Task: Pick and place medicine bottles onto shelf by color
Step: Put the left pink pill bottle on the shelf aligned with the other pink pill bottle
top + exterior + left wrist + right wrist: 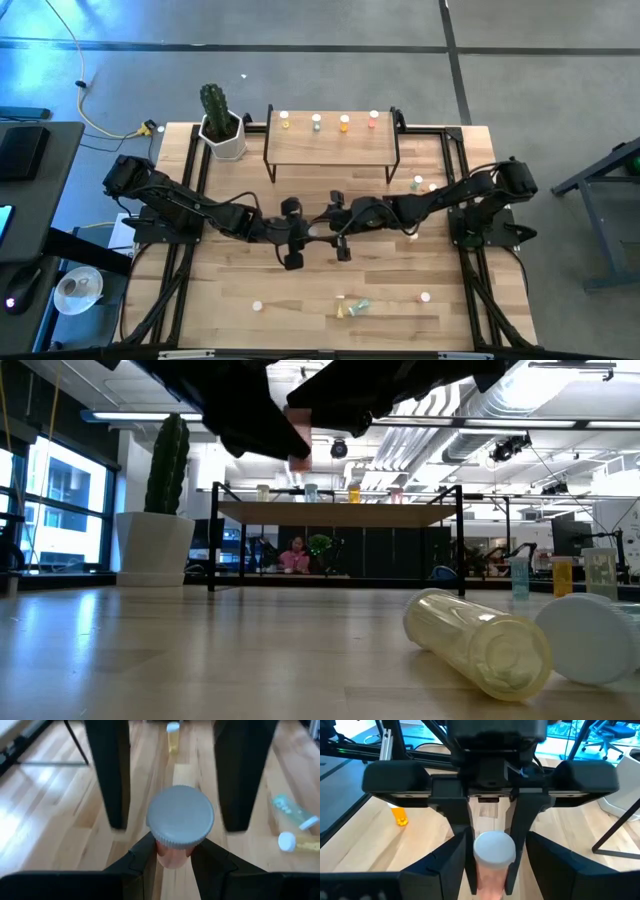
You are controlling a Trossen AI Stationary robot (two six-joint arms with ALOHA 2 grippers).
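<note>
Pink-red bottle (176, 854) pinched in left gripper (292, 234) mid-frame in the high view, right gripper (340, 228) wide around it, open planks (300, 290) below.

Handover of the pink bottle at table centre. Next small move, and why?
Probably close the right tool on the pink bottle. Its fingers stand open on either side of the bottle, while the left tool is shut on the bottle's body. The left should let go only afterwards.
</note>
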